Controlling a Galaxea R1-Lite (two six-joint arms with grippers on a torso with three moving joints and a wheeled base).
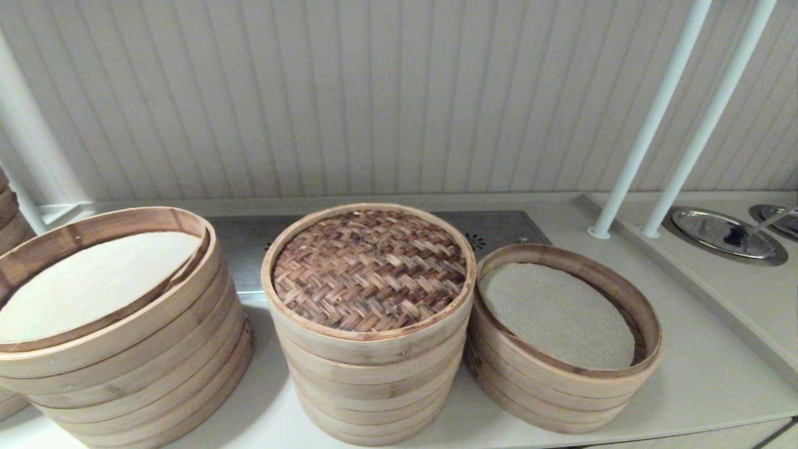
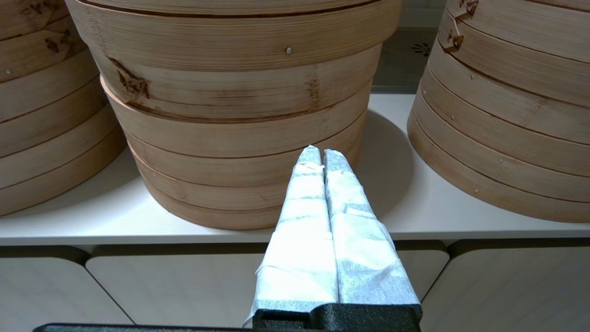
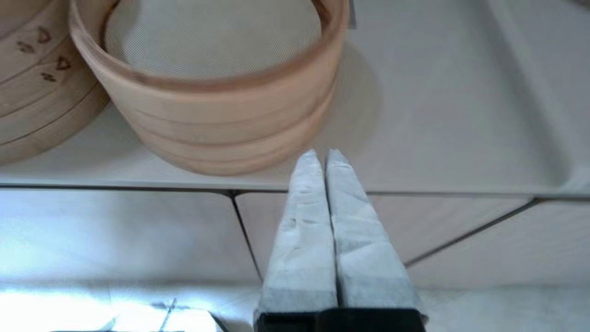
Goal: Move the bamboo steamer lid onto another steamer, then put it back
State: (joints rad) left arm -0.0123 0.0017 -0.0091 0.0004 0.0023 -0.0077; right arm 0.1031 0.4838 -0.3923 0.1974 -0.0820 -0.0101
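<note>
The bamboo steamer lid [image 1: 370,269], with its dark woven top and pale band rim, lies on the tall middle stack [image 1: 374,386]. Right beside it stands the other steamer [image 1: 561,362], the shortest stack, uncovered, with an off-white mesh liner [image 3: 212,37]. Neither gripper shows in the head view. My left gripper [image 2: 321,153] is shut and empty, low before the counter edge, pointing at the widest stack [image 2: 230,120]. My right gripper [image 3: 324,154] is also shut and empty, before the counter edge, just right of the short stack.
The widest stack with the smooth cream liner [image 1: 93,280] stands at the left, and another stack [image 1: 6,218] sits at the far left edge. Two white poles [image 1: 648,125] rise at the back right, next to round metal covers [image 1: 723,234]. Cabinet fronts [image 2: 184,286] lie below the counter.
</note>
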